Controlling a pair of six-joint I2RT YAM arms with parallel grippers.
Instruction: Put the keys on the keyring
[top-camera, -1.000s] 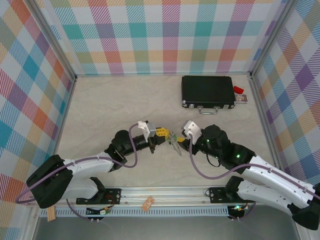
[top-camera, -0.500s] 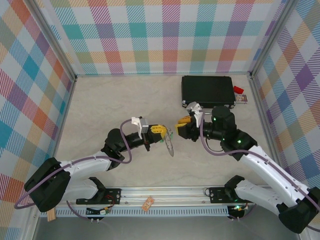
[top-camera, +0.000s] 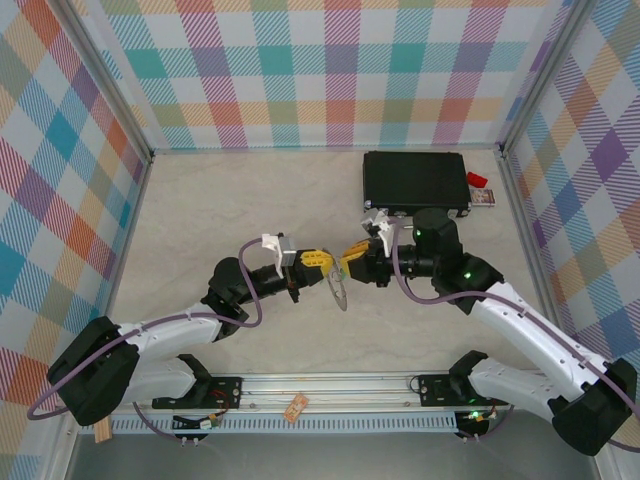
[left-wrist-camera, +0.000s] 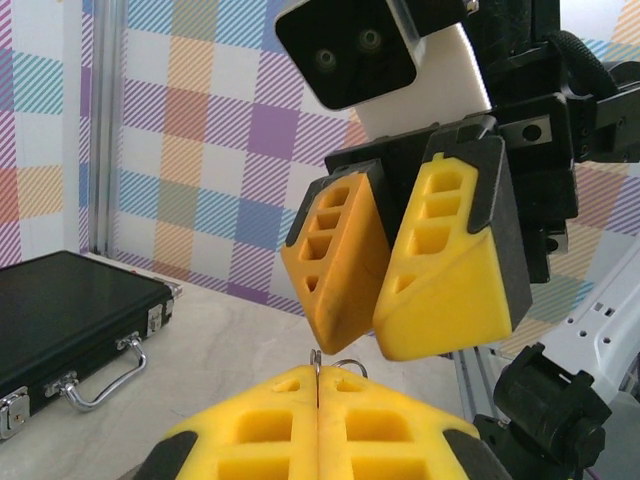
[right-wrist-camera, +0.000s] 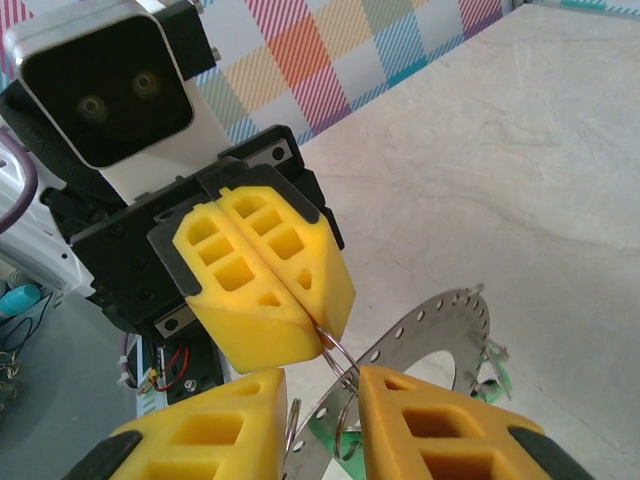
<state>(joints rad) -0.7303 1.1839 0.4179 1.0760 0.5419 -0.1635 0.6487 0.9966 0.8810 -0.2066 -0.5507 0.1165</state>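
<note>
The keyring (top-camera: 339, 292) hangs on edge well above the middle of the table (top-camera: 220, 215), directly under the tips of the left gripper (top-camera: 327, 269) and between the two arms. That gripper's yellow fingers (right-wrist-camera: 262, 272) are pressed together, pinching the thin wire loop (right-wrist-camera: 338, 358) at the ring's top edge. In the right wrist view, the perforated grey band curves away below the loop, with the green keys (right-wrist-camera: 497, 378) dangling from it. Just beside it, tip to tip with the left one, the right gripper (top-camera: 346, 264) has its fingers (left-wrist-camera: 440, 262) apart, straddling the loop; whether they touch it I cannot tell. Farther right, a black case (top-camera: 415, 182) lies near the back, a small red item (top-camera: 476, 180) beside it. The tabletop is pale and marbled, and the walls (top-camera: 320, 70) are pastel plaid.
</note>
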